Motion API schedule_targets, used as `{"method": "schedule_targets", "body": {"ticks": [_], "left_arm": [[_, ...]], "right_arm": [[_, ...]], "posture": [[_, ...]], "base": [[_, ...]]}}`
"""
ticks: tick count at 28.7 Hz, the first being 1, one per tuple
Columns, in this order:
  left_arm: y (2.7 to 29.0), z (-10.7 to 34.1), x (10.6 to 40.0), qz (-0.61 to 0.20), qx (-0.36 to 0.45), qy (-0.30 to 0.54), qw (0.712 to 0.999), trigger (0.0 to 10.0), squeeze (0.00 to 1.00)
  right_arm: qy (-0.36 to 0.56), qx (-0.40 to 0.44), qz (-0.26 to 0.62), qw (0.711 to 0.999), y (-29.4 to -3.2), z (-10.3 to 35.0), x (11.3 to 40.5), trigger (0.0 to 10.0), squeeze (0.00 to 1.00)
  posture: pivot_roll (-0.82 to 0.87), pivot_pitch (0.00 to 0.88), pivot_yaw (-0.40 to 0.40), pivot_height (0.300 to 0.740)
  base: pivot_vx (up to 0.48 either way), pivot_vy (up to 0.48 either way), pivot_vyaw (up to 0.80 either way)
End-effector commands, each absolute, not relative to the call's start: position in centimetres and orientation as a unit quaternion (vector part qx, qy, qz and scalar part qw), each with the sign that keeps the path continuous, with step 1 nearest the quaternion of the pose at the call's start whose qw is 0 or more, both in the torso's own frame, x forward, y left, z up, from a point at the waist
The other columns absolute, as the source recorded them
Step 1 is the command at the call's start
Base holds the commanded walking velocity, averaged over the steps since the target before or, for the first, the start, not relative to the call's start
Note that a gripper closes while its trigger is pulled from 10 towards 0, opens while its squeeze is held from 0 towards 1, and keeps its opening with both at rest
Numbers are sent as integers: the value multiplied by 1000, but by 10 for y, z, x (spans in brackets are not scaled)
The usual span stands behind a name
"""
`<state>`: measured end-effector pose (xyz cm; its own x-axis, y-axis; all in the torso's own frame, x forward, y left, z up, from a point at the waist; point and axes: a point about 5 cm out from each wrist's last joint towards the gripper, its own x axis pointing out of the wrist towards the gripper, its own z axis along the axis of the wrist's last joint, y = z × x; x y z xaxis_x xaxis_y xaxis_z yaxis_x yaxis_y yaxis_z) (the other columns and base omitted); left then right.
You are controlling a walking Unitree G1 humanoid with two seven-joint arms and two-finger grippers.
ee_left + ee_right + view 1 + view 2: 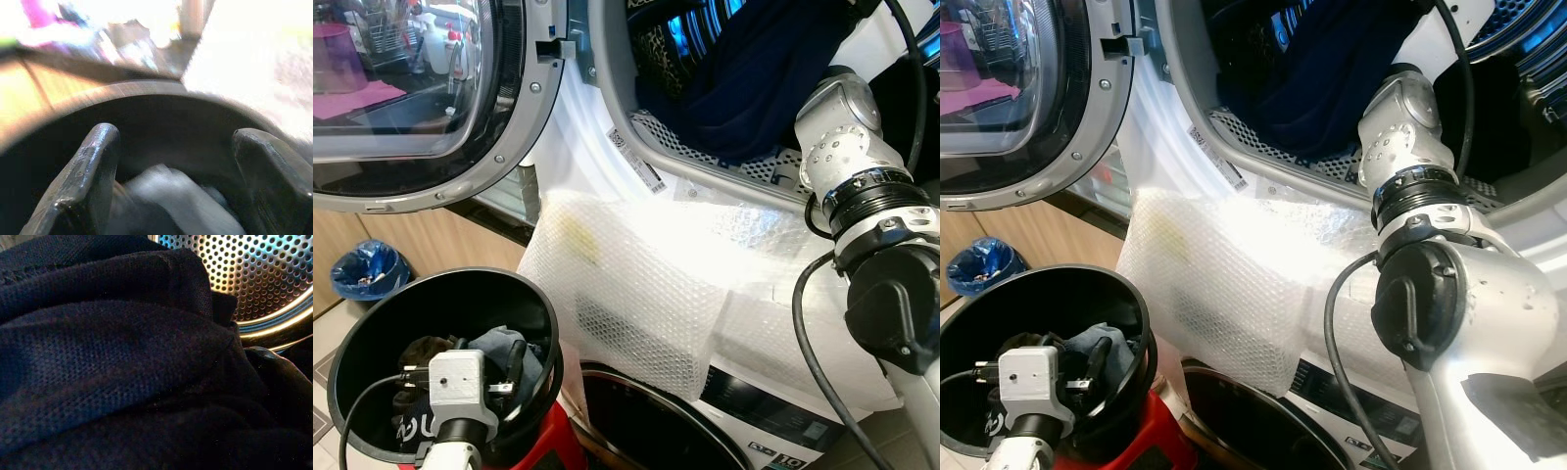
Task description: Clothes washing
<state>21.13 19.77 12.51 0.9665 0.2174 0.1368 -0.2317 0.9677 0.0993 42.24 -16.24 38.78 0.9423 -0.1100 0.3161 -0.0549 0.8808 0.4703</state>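
Washer drum w/ navy garment against right gripper, grip unclear; left gripper spread in black bucket.

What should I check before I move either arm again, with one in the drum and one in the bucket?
1. Washer door swung open: ok.
2. Navy garment inside the drum, past the opening: ok.
3. Right pincer state: cannot tell, cloth covers the right wrist view.
4. Left pincer open, inside the black bucket: ok.
5. Clothes left in the bucket: not ok, loading unfinished.
6. Bubble wrap draped below the opening, clear of both arms: ok.
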Motion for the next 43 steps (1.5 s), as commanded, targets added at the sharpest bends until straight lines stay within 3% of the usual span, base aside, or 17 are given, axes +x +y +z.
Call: {"method": "schedule_targets", "body": {"ticks": [1, 22, 43], "left_arm": [[198, 130, 211, 118, 69, -75, 988, 10000, 0], [190, 127, 212, 103, 65, -71, 990, 10000, 0], [183, 128, 214, 80, 64, -75, 992, 10000, 0]], "right_arm": [[-201, 254, -14, 946, -165, 406, 418, 10000, 0], [-198, 249, -19, 948, -166, 402, 418, 10000, 0], [-197, 255, -26, 946, -171, 399, 419, 10000, 0]], "posture": [[194, 71, -56, 740], [187, 67, -57, 740], [185, 67, -55, 740]], "base": [[0, 0, 0], [346, 0, 0], [465, 0, 0]]}}
